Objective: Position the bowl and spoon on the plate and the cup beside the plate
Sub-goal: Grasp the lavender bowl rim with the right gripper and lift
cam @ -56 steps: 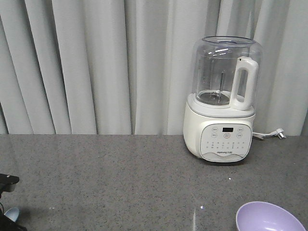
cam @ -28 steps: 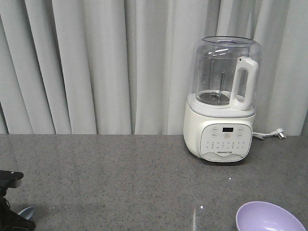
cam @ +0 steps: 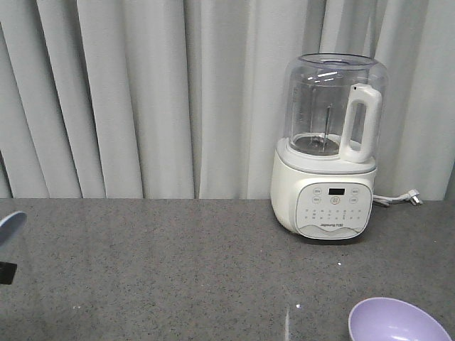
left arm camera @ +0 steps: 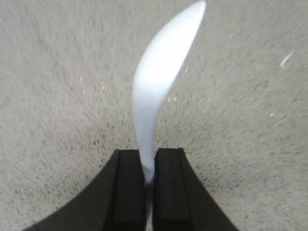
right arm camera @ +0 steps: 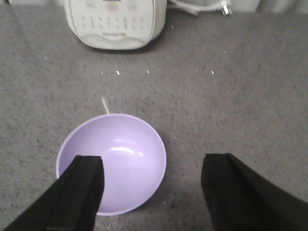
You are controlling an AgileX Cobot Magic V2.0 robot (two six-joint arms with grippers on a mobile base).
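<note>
In the front-facing view, the rounded pale blue-white scoop of the spoon [cam: 11, 223] shows at the far left edge, raised above the speckled grey counter [cam: 178, 270]. A dark piece of the left gripper [cam: 6, 272] sits just below it. The lavender bowl [cam: 398, 321] stands upright on the counter at the bottom right, smooth and matte, cut off by the frame edge. Behind it a white blender [cam: 328, 149] with a clear jar stands against a grey curtain [cam: 142, 99], and its plug [cam: 410, 197] lies to its right. The blender's base carries a small dark display, rows of icons and a brand word, all too small to read.

In the left wrist view, the left gripper [left arm camera: 149, 180] has its black fingers [left arm camera: 127, 192] pinched tight on the spoon [left arm camera: 161, 82] by the handle. The curved scoop points away from the camera over blurred counter.

In the right wrist view, the right gripper [right arm camera: 156, 190] hangs with its jaws wide apart, holding nothing. The bowl [right arm camera: 115, 154] is empty and sits on the counter below, its near left rim hidden behind the left finger [right arm camera: 82, 192]. The blender's base [right arm camera: 115, 21] is beyond it, its panel markings illegible.
</note>
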